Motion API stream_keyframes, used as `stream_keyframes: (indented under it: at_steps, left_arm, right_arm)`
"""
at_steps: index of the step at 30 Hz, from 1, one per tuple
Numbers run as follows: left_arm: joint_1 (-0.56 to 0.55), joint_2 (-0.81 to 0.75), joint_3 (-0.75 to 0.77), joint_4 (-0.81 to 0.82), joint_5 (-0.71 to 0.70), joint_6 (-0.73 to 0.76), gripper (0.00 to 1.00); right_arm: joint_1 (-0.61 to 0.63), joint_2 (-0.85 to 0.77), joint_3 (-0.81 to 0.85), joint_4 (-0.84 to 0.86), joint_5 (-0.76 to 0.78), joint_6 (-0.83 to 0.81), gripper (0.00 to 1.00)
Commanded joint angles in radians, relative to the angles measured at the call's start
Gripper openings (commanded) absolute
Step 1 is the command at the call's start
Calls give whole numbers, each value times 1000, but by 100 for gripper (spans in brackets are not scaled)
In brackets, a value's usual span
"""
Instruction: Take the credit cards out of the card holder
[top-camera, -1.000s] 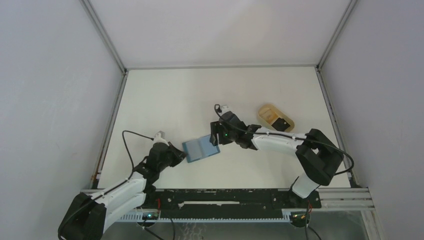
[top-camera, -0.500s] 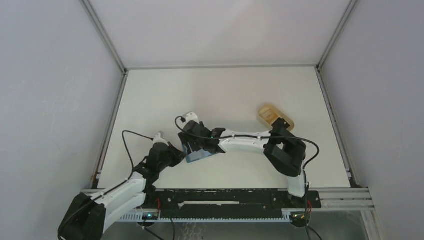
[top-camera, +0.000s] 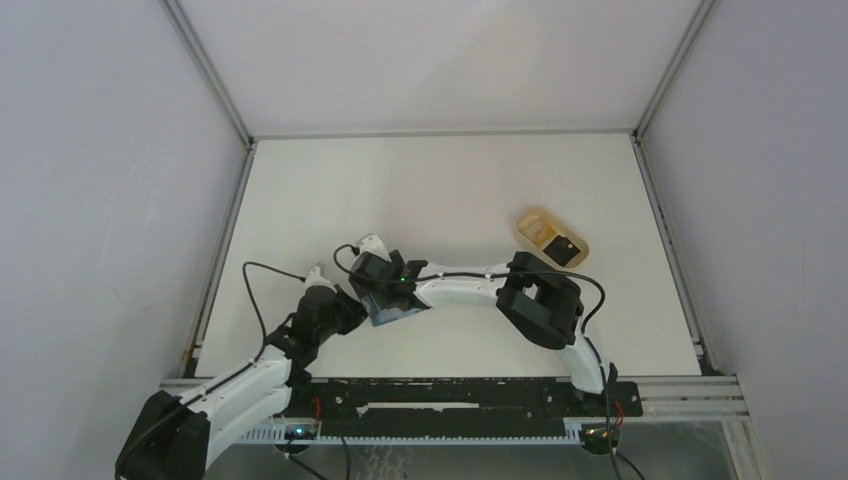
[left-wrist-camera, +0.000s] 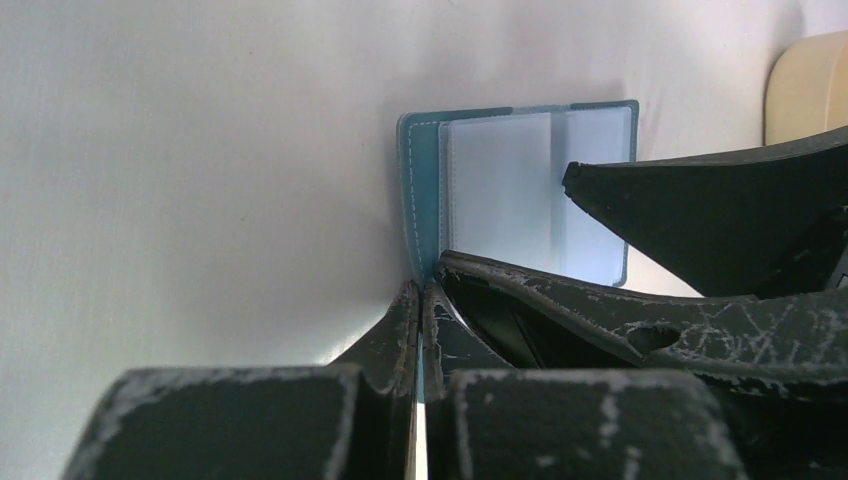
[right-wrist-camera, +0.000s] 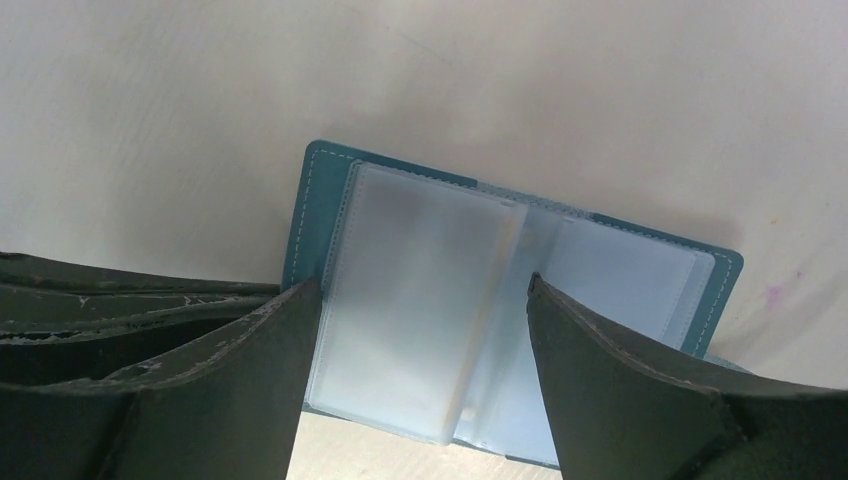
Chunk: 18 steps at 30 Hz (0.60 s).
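Observation:
The teal card holder (top-camera: 398, 313) lies open on the table, its clear plastic sleeves facing up (right-wrist-camera: 420, 290). My left gripper (top-camera: 348, 306) is shut on the holder's left edge (left-wrist-camera: 420, 290); the holder's open pages show beyond it (left-wrist-camera: 500, 185). My right gripper (top-camera: 378, 288) is open and hangs just above the holder, one finger on each side of the left sleeve (right-wrist-camera: 425, 283). I cannot make out a card inside the sleeves. A pale tan tray with a black card (top-camera: 566, 248) in it lies at the right.
The right arm arches across the middle of the table from its base (top-camera: 590, 370). The left arm runs along the near left (top-camera: 250, 375). Grey walls and metal rails (top-camera: 225, 250) close the table in.
My right gripper has swung left, from the holder's right edge to over its left half. The left gripper and the holder have stayed in place.

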Motion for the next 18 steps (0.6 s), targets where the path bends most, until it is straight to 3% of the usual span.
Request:
stream_keyframes:
  at_steps: [1,18]
  left_arm:
    - [5,-4,13,7,-15,25,0]
    - [5,8,19,-16,-36,33,0]
  right_arm:
    - [15,31,55,-20,47,-23,84]
    - [-34,-57,4,-103,184,-86,84]
